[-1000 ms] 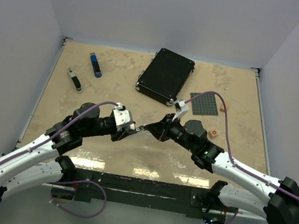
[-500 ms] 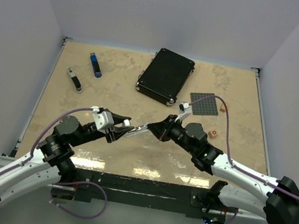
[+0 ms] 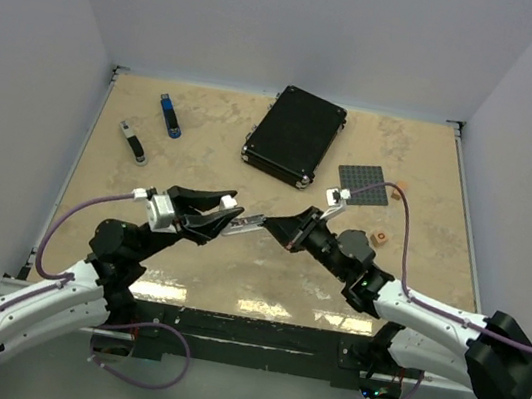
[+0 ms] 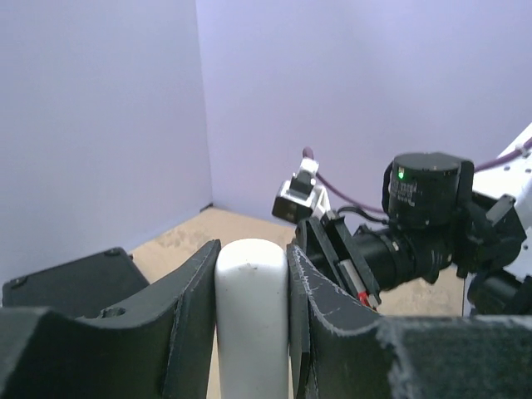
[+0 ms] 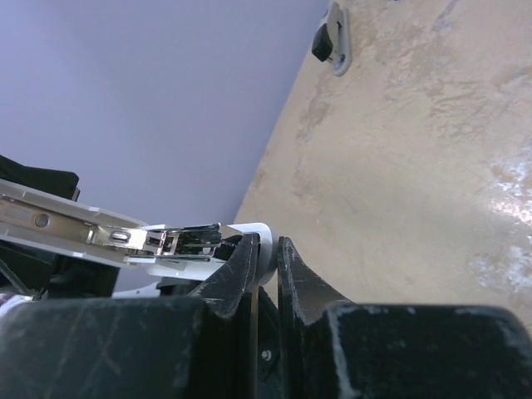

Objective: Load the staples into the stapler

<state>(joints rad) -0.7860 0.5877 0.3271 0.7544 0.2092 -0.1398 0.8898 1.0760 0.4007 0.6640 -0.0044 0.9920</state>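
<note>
Left gripper (image 3: 227, 210) has been raised and turned, the stapler (image 3: 247, 223) held above the surface's (image 3: 191, 162) middle.
It is squeezed by half-open left jaws and pinched by the right gripper's (image 3: 279, 228) nearly shut jaws. Opening seems in hand; the staples, not seen, must be fetched next.

Top camera looks down from high behind the near edge over the whole table (image 3: 203, 149); both wrist cameras sit very close, aimed from opposite sides at the stapler (image 3: 242, 224), which all three views share
</note>
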